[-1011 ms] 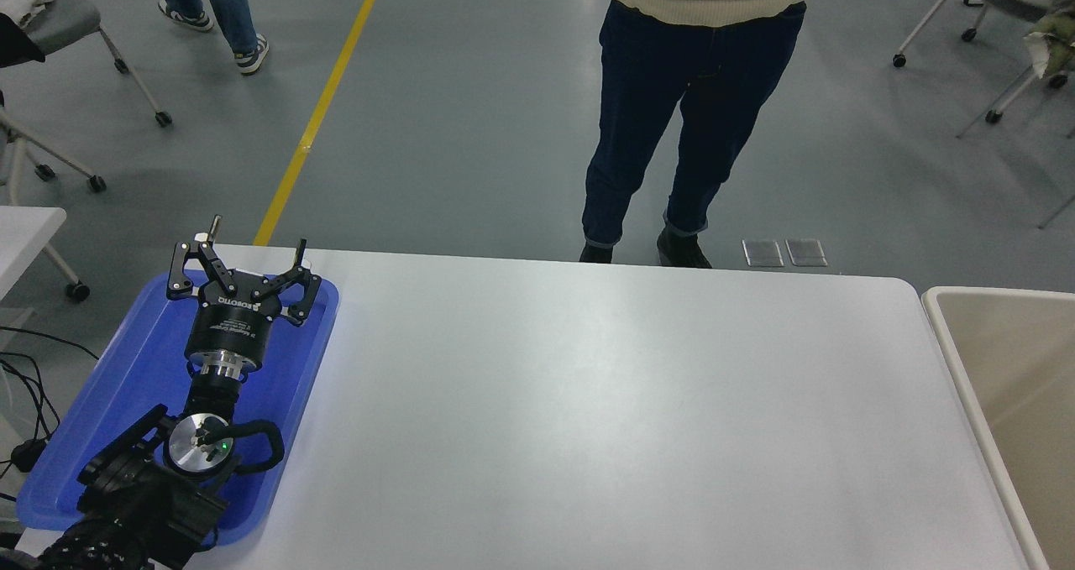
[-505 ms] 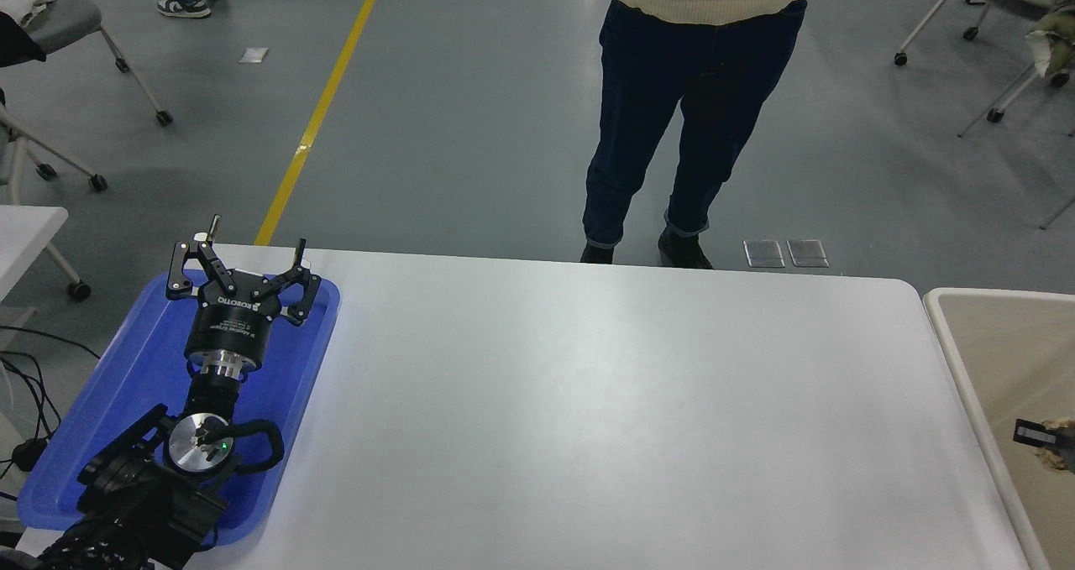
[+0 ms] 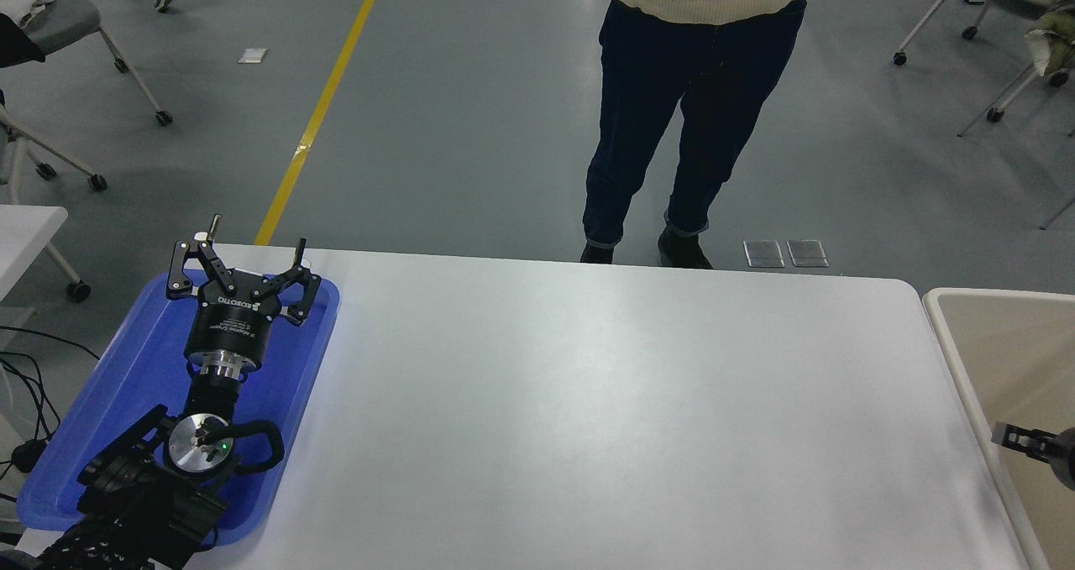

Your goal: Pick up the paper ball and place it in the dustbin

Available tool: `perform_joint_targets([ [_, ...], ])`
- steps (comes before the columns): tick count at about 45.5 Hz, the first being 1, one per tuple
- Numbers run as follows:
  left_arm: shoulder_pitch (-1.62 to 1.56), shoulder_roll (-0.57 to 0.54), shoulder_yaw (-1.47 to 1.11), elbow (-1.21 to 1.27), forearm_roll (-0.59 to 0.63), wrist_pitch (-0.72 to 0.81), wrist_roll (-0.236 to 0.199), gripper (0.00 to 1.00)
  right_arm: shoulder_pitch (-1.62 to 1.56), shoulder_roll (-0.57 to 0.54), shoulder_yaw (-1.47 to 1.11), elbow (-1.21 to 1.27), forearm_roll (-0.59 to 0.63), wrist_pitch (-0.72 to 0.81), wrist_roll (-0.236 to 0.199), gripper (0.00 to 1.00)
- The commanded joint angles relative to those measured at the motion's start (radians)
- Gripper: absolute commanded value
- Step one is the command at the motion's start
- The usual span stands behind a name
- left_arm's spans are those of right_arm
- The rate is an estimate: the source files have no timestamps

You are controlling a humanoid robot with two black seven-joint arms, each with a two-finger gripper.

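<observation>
Here the right gripper point(image 3: 1020, 440) enters at the right edge over the dustbin point(image 3: 941, 322); only a fingertip shows, so its opening cannot be judged. The paper ball is nowhere visible, possibly inside the bin. Risk: a ball released near the rim could bounce out. The left gripper point(image 3: 238, 255) rests parked, fingers spread, above the blue tray point(image 3: 126, 385) on the surface point(image 3: 588, 402).

desk point(image 3: 588, 402): white, fills the centre
blue tray point(image 3: 126, 402): on the desk at 9 o'clock
person point(image 3: 672, 108): standing at 12 o'clock, past the desk
yellow floor line point(image 3: 323, 104): at 11 o'clock
</observation>
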Motion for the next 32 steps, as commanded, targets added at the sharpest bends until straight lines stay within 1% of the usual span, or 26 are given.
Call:
perform_joint_targets([
  [1,-0.001,0.000,0.000,0.000,0.000,0.001,0.000,1.00,0.096,-0.020,0.041,0.095,0.136,-0.005,0.002,1.00],
  [6,0.000,0.000,0.000,0.000,0.000,0.001,0.001,1.00,0.158,-0.102,0.184,0.212,0.212,0.003,0.002,1.00],
  [8,-0.001,0.000,0.000,0.002,0.000,0.001,0.001,1.00,0.181,-0.131,0.253,0.269,0.216,0.003,0.001,1.00],
  [9,0.000,0.000,0.000,0.000,0.000,-0.001,0.001,1.00,0.201,-0.169,0.352,0.340,0.216,0.003,0.001,1.00],
  [13,0.000,0.000,0.000,0.002,0.000,0.001,0.001,1.00,0.199,-0.237,0.530,0.447,0.218,0.009,-0.002,1.00],
  [17,-0.001,0.000,0.000,0.002,0.000,0.001,0.000,1.00,0.185,-0.274,0.710,0.531,0.218,0.015,-0.002,1.00],
  [21,0.000,0.000,0.000,0.002,0.000,0.001,0.000,1.00,0.130,-0.274,0.862,0.620,0.236,0.017,-0.001,1.00],
  [23,0.000,0.000,0.000,0.002,0.000,0.001,0.000,1.00,0.094,-0.272,0.943,0.674,0.284,0.018,-0.001,1.00],
  [27,0.000,0.000,0.000,0.002,0.000,0.001,0.000,1.00,0.026,-0.254,1.064,0.764,0.429,0.018,-0.001,1.00],
  [28,0.000,0.000,0.000,0.002,0.000,0.001,0.000,1.00,0.014,-0.229,1.090,0.802,0.496,0.018,-0.001,1.00],
  [32,0.000,0.000,0.000,0.002,0.000,0.001,0.000,1.00,0.009,-0.180,1.121,0.832,0.601,0.017,0.004,1.00],
])
